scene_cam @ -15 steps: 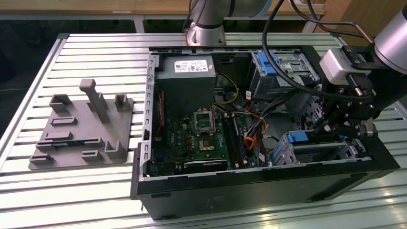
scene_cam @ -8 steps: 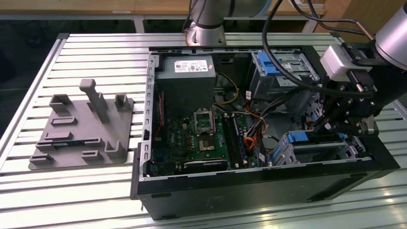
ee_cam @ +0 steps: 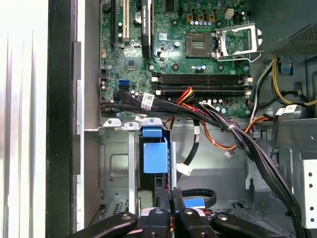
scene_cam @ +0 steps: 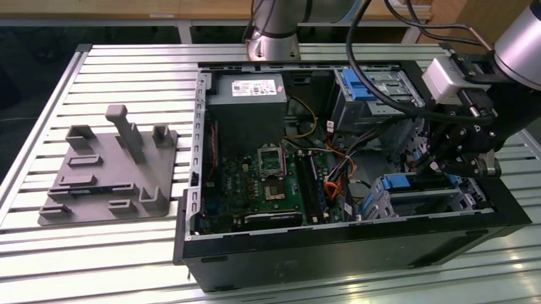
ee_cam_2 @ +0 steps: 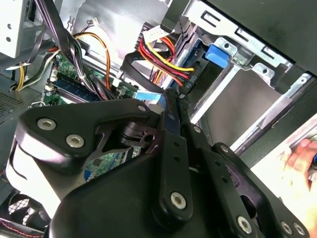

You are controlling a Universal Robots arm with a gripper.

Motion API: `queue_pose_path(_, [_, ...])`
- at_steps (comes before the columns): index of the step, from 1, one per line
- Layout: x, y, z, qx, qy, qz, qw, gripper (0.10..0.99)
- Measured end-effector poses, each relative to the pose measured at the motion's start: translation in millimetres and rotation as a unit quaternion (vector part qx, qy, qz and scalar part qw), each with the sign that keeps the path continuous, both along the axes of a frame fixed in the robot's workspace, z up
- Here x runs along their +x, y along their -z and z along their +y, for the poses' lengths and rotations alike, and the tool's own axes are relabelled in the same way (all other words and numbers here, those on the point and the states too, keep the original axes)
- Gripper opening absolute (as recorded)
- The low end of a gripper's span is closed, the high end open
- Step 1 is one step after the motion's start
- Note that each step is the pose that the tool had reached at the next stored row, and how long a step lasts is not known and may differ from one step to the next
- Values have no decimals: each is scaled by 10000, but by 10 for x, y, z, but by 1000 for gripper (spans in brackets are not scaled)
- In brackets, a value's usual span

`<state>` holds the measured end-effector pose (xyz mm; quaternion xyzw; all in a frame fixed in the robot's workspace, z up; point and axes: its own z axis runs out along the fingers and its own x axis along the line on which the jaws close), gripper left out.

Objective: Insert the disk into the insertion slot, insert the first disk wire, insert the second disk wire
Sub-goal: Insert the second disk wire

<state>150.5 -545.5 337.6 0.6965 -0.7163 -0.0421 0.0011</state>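
Observation:
The disk [scene_cam: 420, 187], grey in its bright blue carrier [ee_cam: 154, 154], sits inside the insertion slot [scene_cam: 378, 204] of the low silver cage [ee_cam: 116, 148] at the case's near corner on the exterior view's right. My gripper [scene_cam: 446, 166] hangs right above it. In both wrist views the fingertips [ee_cam_2: 171, 101] are pressed together on a black disk wire whose flat blue plug [ee_cam_2: 148, 96] sticks out beside them [ee_cam: 195, 202]. A red, yellow and black wire bundle [ee_cam_2: 163, 57] runs to the disk's end by the blue tab [ee_cam_2: 218, 53].
The open computer case [scene_cam: 338, 247] lies on a slatted metal table [scene_cam: 127, 253]. The taller silver cage with a blue clip [scene_cam: 365, 85], the motherboard [scene_cam: 270, 183] and loose cables [ee_cam: 233, 131] crowd the gripper. A grey fixture plate [scene_cam: 110, 171] lies to the left. A hand [ee_cam_2: 302, 153] shows outside the case.

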Motion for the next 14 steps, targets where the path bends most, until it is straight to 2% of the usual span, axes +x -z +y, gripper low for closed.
queue_pose_path(3, [-2, 0, 15, -11, -103, 0, 9999, 141])
queue_pose_path(5, [-2, 0, 15, -12, -280, 0, 9996, 141])
queue_pose_path(14, [-1, 0, -15, -12, -281, -6, 9996, 141])
